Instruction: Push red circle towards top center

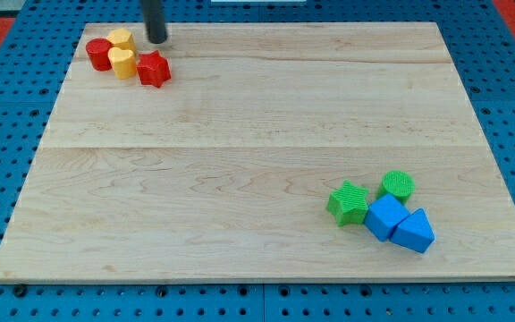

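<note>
My tip (pixel 156 40) is sitting near the table's (pixel 240 161) top-left corner, just right of the yellow blocks; no end effector on this rod, so nothing is being grasped. Red circle (pixel 98 55) is lying at far top left, touching two yellow blocks (pixel 121 39) (pixel 124 63), w/ red star (pixel 154 69) just right of them. Green star (pixel 348 202), green circle (pixel 398 185), blue cube (pixel 386 217) & blue triangle (pixel 414 231) are clustering at bottom right.

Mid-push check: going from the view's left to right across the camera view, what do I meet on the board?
Red circle block → red star block → my tip → green star block → blue cube block → blue triangular block. The overlapping yellow blocks and the green circle block are left out.
</note>
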